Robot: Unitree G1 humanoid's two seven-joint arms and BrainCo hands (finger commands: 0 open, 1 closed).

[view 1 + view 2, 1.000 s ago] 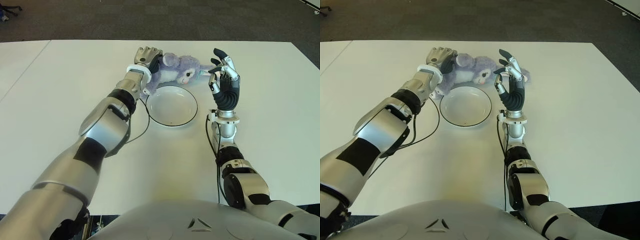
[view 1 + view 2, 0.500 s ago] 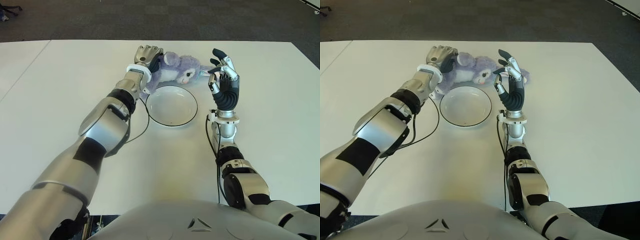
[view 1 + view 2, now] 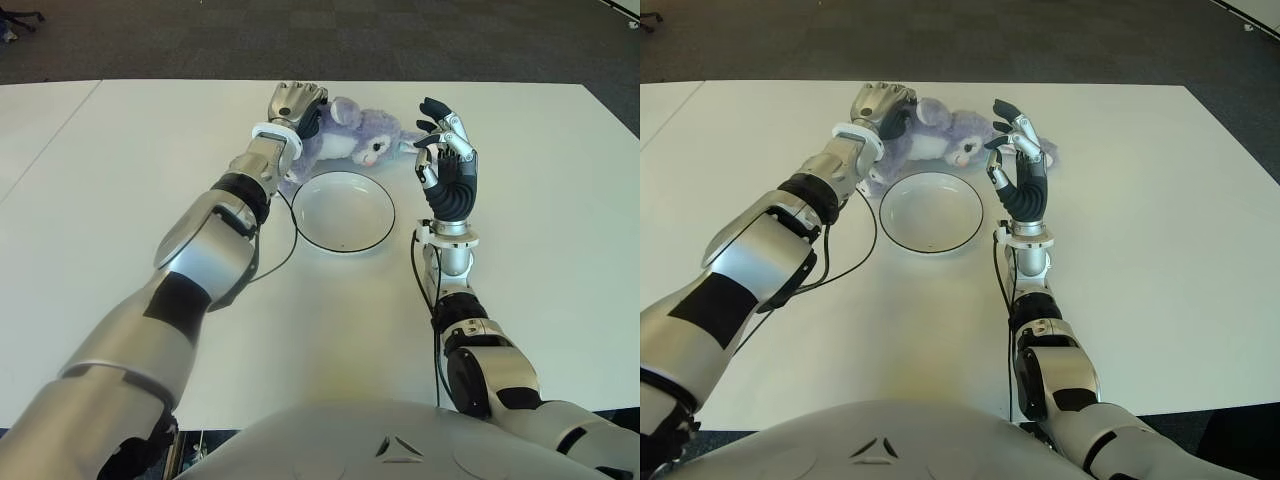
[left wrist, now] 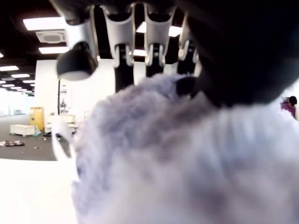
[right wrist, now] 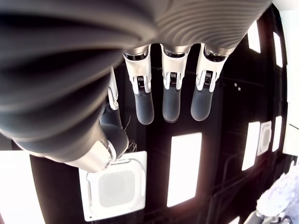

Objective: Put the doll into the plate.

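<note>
The left hand (image 3: 296, 102), fingers wrapped round the fluffy purple toy doll (image 3: 350, 137), has lifted it a little behind the round white plate (image 3: 343, 210), while the right hand (image 3: 447, 160) waits, fingers spread.

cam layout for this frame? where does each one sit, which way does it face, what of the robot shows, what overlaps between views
Left eye view: on the head, facing forward and down at the white table; both arms show, left hand on the purple doll, right hand raised beside the plate.
Right eye view: same head camera, slightly offset; same scene.
Left wrist view: on the left wrist, looking along its fingers closed over doll fur.
Right wrist view: on the right wrist, facing up at ceiling lights past its relaxed, empty fingers.
Shared: the doll appears in both eye views and the left wrist view.
</note>
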